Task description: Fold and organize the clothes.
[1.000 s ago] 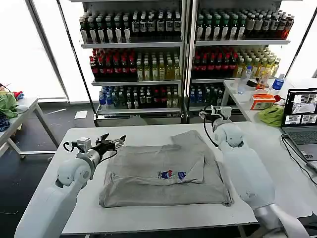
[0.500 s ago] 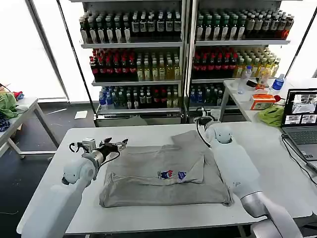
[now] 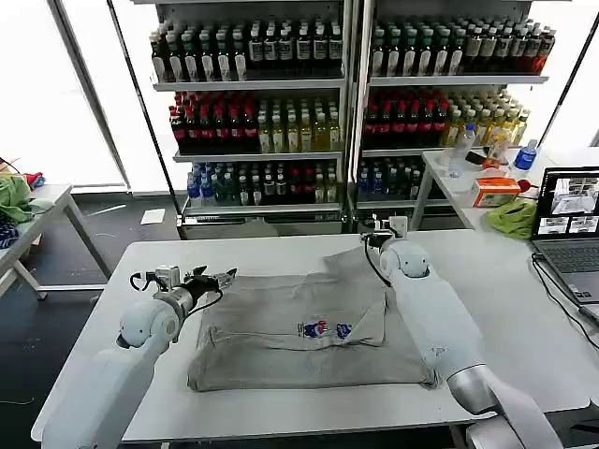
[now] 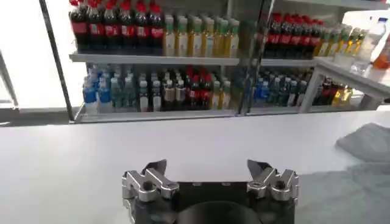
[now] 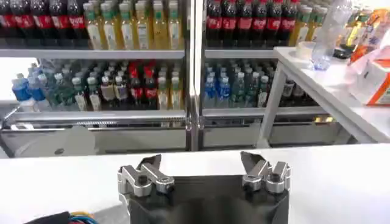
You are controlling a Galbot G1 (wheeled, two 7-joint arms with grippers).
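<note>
A grey cotton T-shirt [image 3: 314, 327] lies partly folded in soft creases on the white table [image 3: 524, 309], its small multicoloured chest print too small to read. The left gripper [image 3: 217, 276] hovers at the shirt's left edge, fingers spread, empty. The right gripper [image 3: 382, 224] sits beyond the shirt's far right corner, also open and empty.

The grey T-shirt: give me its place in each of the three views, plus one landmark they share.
Head view: the grey T-shirt lies partly folded at the middle of the white table, between the left gripper and the right gripper.
Left wrist view: its grey cloth lies beside the open gripper.
Right wrist view: a bit of its grey cloth shows at the bottom left.
Shared landmark: the drinks shelves.
</note>
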